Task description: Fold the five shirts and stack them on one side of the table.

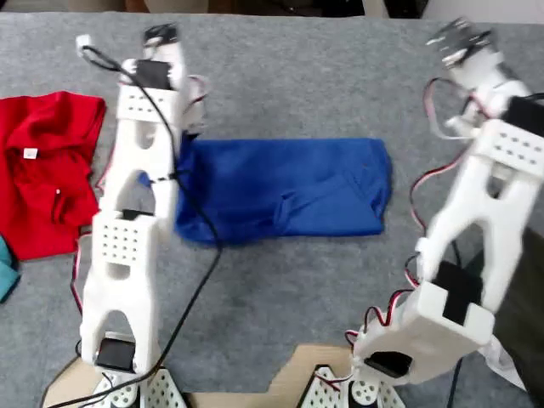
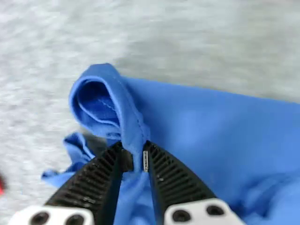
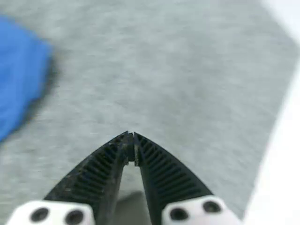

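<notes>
A blue shirt (image 1: 285,189) lies folded into a long band across the middle of the grey table (image 1: 323,76). My left gripper (image 2: 135,158) is shut on a pinched ridge of the blue shirt (image 2: 220,131) at its left end, and the cloth bulges up in a loop just past the fingertips. In the high view the left arm (image 1: 140,153) stands over that end. A red shirt (image 1: 47,170) lies crumpled at the left edge. My right gripper (image 3: 131,149) is shut on nothing, held above bare table to the right of the blue shirt (image 3: 18,75). The right arm (image 1: 484,144) stands at the right side.
A teal piece of cloth (image 1: 5,270) shows at the left edge below the red shirt. A black cable (image 1: 183,280) runs along the left arm down to the front. The table's right edge (image 3: 286,117) lies close to my right gripper. Grey table stretches in front of the blue shirt.
</notes>
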You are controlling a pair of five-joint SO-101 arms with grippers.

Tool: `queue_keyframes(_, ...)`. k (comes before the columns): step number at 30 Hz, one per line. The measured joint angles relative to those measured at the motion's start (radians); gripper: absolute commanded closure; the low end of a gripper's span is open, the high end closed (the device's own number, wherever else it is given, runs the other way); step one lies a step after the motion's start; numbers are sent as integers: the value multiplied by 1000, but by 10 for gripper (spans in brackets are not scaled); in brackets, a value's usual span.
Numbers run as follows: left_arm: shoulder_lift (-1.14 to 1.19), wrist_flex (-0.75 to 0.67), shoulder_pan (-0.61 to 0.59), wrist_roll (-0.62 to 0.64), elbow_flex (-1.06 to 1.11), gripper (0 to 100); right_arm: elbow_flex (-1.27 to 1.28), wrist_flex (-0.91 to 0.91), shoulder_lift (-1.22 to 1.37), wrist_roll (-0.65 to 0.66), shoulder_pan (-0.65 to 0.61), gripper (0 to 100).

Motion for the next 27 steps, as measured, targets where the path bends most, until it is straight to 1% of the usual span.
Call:
queue_keyframes(6, -61, 0, 184, 34, 0, 981, -34, 12, 0, 0, 84, 992)
queue_keyframes(9, -61, 0, 255, 58, 0, 981, -41, 12, 0, 0, 101, 992)
queue_keyframes(15, -61, -46, 344, 133, -3, 981, -41, 12, 0, 0, 103, 992)
queue_keyframes(18, -61, -80, 381, 184, -51, 981, -41, 12, 0, 0, 103, 992)
queue_keyframes(25, -61, -239, 442, 293, -72, 981, -41, 12, 0, 0, 103, 992)
queue_keyframes(27, -61, -276, 466, 301, -74, 981, -41, 12, 0, 8, 106, 992)
